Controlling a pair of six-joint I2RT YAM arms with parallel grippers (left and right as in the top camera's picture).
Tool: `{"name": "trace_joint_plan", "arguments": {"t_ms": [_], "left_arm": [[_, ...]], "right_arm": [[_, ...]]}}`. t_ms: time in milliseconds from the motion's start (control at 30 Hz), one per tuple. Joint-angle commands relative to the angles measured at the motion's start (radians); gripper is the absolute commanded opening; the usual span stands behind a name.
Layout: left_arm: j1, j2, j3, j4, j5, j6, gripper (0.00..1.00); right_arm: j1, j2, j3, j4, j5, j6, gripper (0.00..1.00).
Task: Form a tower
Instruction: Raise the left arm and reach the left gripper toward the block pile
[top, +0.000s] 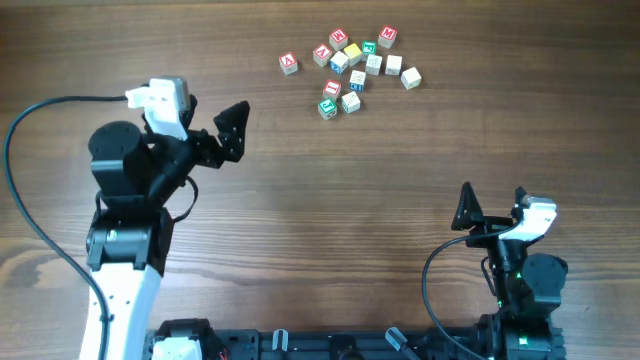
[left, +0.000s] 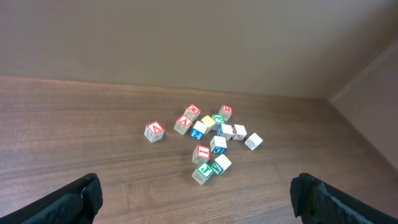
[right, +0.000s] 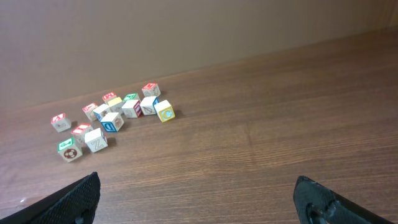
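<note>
overhead view, letter cubes (top: 357, 78) in loose cluster, left claw (left: 199, 196) wide, empty, right claw (right: 200, 196) wide, empty

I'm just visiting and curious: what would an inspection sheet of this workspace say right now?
Surface: brown wood-grain table.
Job's things: letter cubes lie loose in one cluster on the far side; no tower yet.
Clutter: nothing seen.
Grippers: left gripper and right gripper both open, empty, apart from the cubes.
Cables: one black cable loops at the left, another at the right.
Surroundings: plain wall behind the table.
</note>
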Motion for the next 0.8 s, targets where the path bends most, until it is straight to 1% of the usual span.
{"name": "trace_joint_plan", "arguments": {"t_ms": [0, 100, 133, 200, 267, 400, 500, 667, 767], "left_arm": [[-0.002, 0.023, 0.025, 0.008, 0.011, 0.004, 1.00], [-0.002, 0.026, 0.025, 0.020, 0.000, 0.080, 1.00], [-0.002, 0.026, 0.026, 0.020, -0.005, 0.088, 1.00], [-0.002, 0.034, 0.028, 0.020, -0.037, 0.090, 1.00], [-0.002, 0.047, 0.039, 0.019, -0.036, 0.089, 1.00], [-0.017, 0.084, 0.106, -0.016, -0.036, 0.090, 1.00], [-0.035, 0.109, 0.151, -0.023, -0.037, 0.115, 1.00], [-0.076, 0.170, 0.234, -0.066, -0.037, 0.116, 1.00], [-0.119, 0.220, 0.283, -0.107, -0.048, 0.138, 1.00]], "right_arm": [[0.003, -0.003, 0.002, 0.005, 0.006, -0.014, 1.00], [0.003, -0.003, 0.002, 0.005, 0.006, -0.014, 1.00], [0.003, -0.003, 0.002, 0.005, 0.006, -0.014, 1.00], [0.003, -0.003, 0.002, 0.005, 0.006, -0.014, 1.00], [0.003, -0.003, 0.002, 0.005, 0.006, -0.014, 1.00], [0.003, -0.003, 0.002, 0.005, 0.006, -0.015, 1.00], [0.003, -0.003, 0.002, 0.005, 0.006, -0.014, 1.00], [0.003, -0.003, 0.002, 0.005, 0.006, -0.014, 1.00], [0.003, -0.003, 0.002, 0.005, 0.006, -0.014, 1.00]]}}
